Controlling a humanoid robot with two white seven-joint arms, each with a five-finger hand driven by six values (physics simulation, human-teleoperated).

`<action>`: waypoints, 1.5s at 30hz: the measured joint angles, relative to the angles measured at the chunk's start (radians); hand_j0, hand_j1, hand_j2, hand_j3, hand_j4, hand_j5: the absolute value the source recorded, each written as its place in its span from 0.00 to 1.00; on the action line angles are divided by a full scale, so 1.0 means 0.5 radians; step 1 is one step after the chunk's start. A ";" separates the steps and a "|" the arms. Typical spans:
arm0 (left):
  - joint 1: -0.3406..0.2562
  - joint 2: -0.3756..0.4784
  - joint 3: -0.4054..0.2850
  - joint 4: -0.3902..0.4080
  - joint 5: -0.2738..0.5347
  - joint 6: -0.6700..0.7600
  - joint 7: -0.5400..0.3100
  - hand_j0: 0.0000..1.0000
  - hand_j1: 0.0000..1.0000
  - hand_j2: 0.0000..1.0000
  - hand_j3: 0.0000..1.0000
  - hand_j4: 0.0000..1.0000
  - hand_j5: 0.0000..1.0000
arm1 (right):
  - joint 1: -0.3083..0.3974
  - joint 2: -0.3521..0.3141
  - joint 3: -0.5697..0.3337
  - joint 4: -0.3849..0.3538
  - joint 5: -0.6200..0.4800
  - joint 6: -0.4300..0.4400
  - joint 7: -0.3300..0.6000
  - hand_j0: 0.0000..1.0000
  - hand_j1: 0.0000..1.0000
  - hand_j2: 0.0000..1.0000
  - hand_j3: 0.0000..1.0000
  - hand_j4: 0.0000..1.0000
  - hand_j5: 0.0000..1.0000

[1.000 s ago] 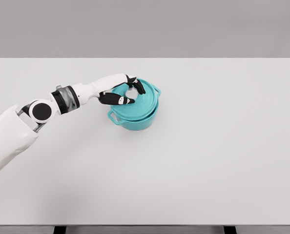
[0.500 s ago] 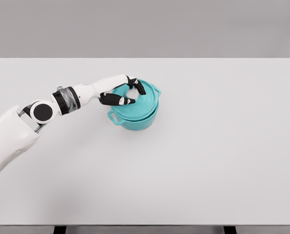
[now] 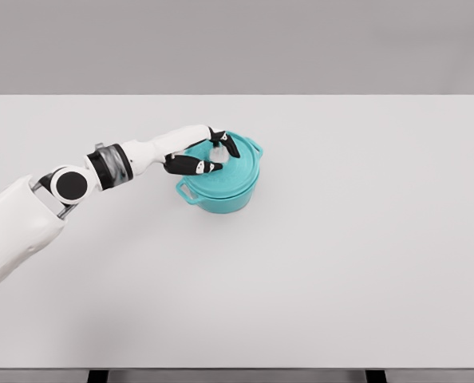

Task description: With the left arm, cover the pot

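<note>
A round teal pot [image 3: 221,191] with small loop handles on its sides stands on the wide white bench [image 3: 341,255], a little left of the middle and toward the far half of the surface. A matching teal lid [image 3: 235,166] lies on top of the pot, sitting level on its rim as far as the head view shows. At the lid's centre is a pale, whitish knob [image 3: 219,152].

The left robot hand [image 3: 207,151], white with black fingers [image 3: 191,166], reaches in from the lower left along a white arm with a black and grey wrist band. It rests over the left part of the lid, its dark fingers curled round the knob from both sides, pinching it; one finger lies in front of the knob and another arches behind it. The forearm slopes down to the left across the bench, clear of the pot's wall.
</note>
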 measured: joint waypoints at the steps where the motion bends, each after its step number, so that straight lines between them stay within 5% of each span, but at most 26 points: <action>1: 0.003 0.001 -0.001 0.000 0.001 0.000 0.000 0.55 0.55 0.55 0.55 0.55 0.55 | 0.000 0.000 0.000 0.000 0.000 0.000 0.000 1.00 1.00 1.00 1.00 1.00 1.00; 12: 0.000 0.003 -0.003 0.003 -0.004 -0.001 -0.002 0.69 0.69 0.69 0.69 0.69 0.69 | 0.000 0.000 0.000 0.000 0.000 0.000 0.000 1.00 1.00 1.00 1.00 1.00 1.00; 45: -0.021 0.005 -0.004 0.011 -0.003 -0.001 -0.003 0.77 0.77 0.77 0.77 0.77 0.77 | 0.000 0.000 0.000 0.000 0.000 0.000 0.000 1.00 1.00 1.00 1.00 1.00 1.00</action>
